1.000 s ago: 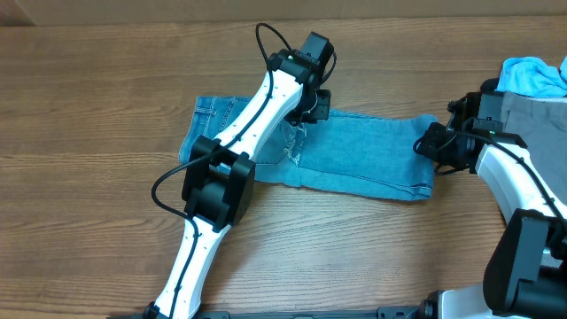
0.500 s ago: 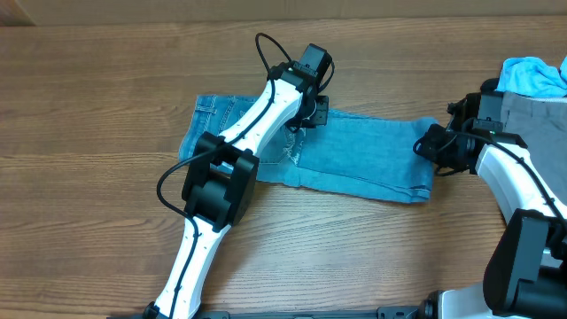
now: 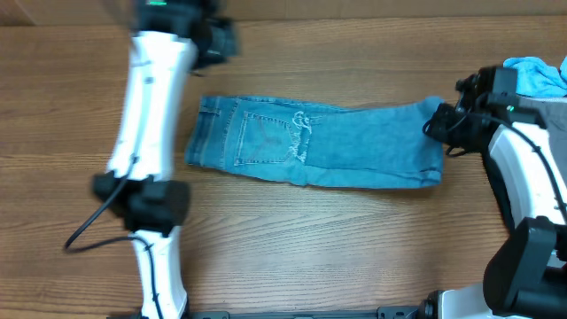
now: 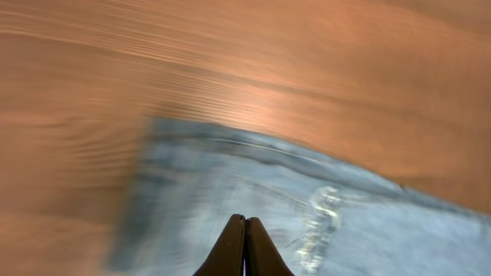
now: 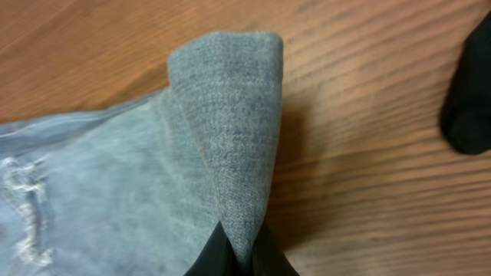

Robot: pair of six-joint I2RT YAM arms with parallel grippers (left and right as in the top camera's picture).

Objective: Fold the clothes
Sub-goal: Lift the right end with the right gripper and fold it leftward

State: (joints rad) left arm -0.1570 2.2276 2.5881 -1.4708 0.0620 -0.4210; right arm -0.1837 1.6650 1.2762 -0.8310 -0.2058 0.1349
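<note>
The light-blue jeans (image 3: 354, 146) lie across the middle of the table with the leg end lifted off it, waistband to the left and a stitched back pocket (image 3: 266, 137) facing up. My left gripper (image 3: 220, 40) is shut and empty, raised over bare wood beyond the waistband corner. Its wrist view is blurred, with the closed fingers (image 4: 245, 224) over the jeans (image 4: 368, 230). My right gripper (image 3: 438, 124) is shut on the leg end of the jeans. In the right wrist view its fingers (image 5: 240, 247) pinch a raised fold of denim (image 5: 222, 107).
A pile of other garments sits at the right edge, a sky-blue one (image 3: 536, 75) on a grey one (image 3: 542, 111). A black thing (image 5: 469, 92) shows at the right of the right wrist view. Wooden table (image 3: 310, 248) all round.
My left gripper has come off the jeans and swung far up and left. The jeans now lie uncovered with the back pocket showing. My right gripper has shifted slightly up and right with the leg end.
</note>
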